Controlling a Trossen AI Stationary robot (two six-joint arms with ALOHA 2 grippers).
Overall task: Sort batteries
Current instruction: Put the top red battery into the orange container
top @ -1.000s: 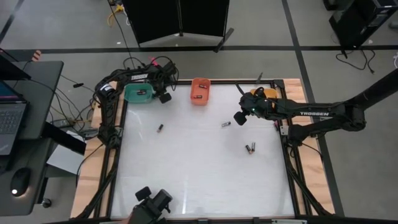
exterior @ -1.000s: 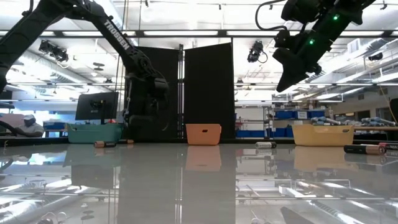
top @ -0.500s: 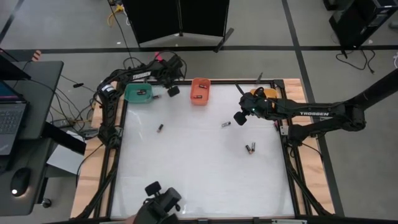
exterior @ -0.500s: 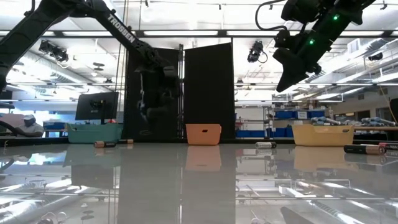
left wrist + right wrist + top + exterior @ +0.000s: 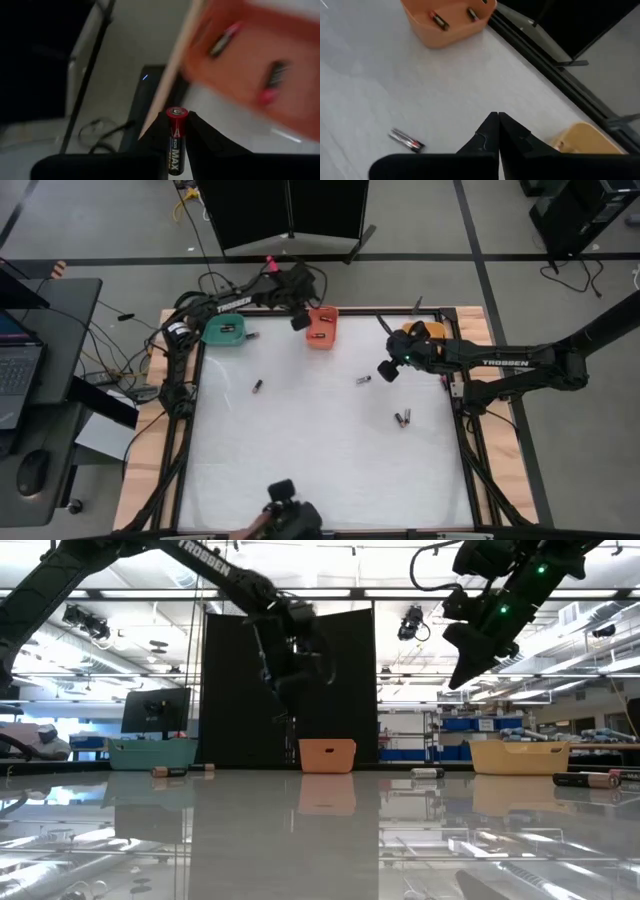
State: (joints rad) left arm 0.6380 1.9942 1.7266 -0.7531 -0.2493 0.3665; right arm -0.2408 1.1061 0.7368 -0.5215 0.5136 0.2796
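White surface (image 5: 300, 450) | our left fingers (image 5: 197, 131) pinch a battery (image 5: 176, 140) beside the orange bin (image 5: 240, 75) | right fingers (image 5: 497, 129) shut, empty | next: release over bin.

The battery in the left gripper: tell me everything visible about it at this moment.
The battery is a slim black cylinder with a red band and a silvery cap at its free end, white lettering down its side. It is pinched lengthwise between the left gripper's two dark fingers, cap pointing away from the wrist. It hangs in the air by the orange bin, at the bin's left edge, not yet released. Two other batteries already lie inside that bin.
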